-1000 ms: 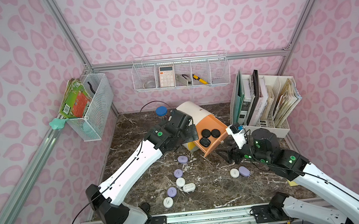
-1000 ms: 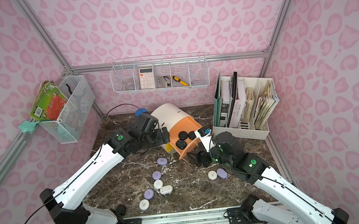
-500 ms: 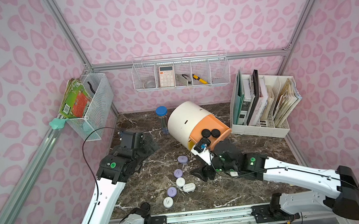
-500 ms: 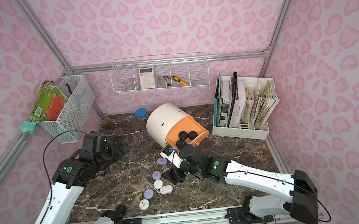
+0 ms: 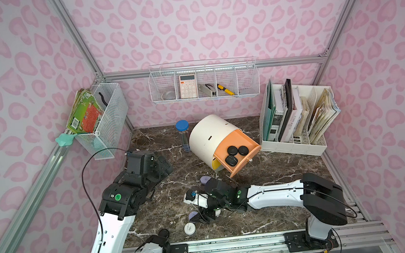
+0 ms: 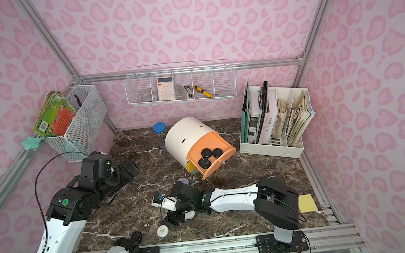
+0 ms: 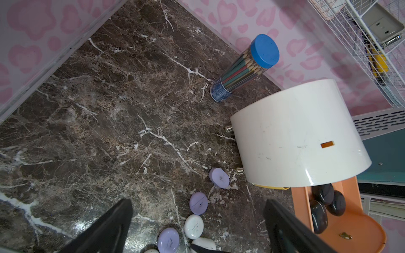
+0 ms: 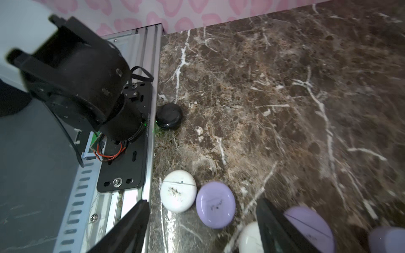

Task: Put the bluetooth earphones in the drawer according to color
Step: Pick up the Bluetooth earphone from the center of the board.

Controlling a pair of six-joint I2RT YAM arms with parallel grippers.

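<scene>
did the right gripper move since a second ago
yes: the right gripper has moved away from the peach drawer toward the front rail, now over the loose cases

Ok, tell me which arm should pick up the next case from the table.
Right. The right gripper hangs open over the lilac case, beside the white case. The left gripper, also open, sits well back from them.

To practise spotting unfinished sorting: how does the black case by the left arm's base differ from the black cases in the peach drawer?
The lone black case lies on the marble table; the drawer's black cases lie in the pulled-out peach drawer. It sits alone; they huddle together. All are black, rounded earphone cases.
</scene>
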